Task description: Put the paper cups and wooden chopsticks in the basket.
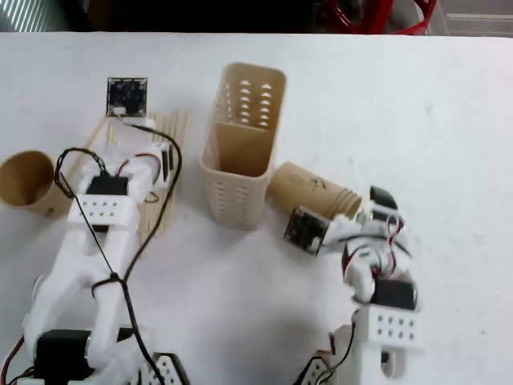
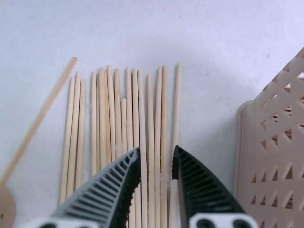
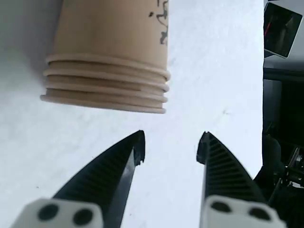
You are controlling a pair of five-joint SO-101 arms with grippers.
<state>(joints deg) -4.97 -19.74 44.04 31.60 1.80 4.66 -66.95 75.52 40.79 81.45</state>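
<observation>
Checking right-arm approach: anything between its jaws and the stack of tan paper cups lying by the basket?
Nothing visible: the right gripper, jaws open, faces the tan paper cup stack rim-on; bare white table between.

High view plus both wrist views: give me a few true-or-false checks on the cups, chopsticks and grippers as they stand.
1. The stack of paper cups lies on its side beside the basket. True.
2. The right gripper is shut on that stack. False: it is open and holds nothing, its tips just short of the cup rims.
3. The chopsticks are already in the basket. False: they lie spread on the table next to it.
4. The left gripper is open over the chopsticks. True.
5. A single paper cup stands upright, on the far side of the left arm from the basket. True.
</observation>
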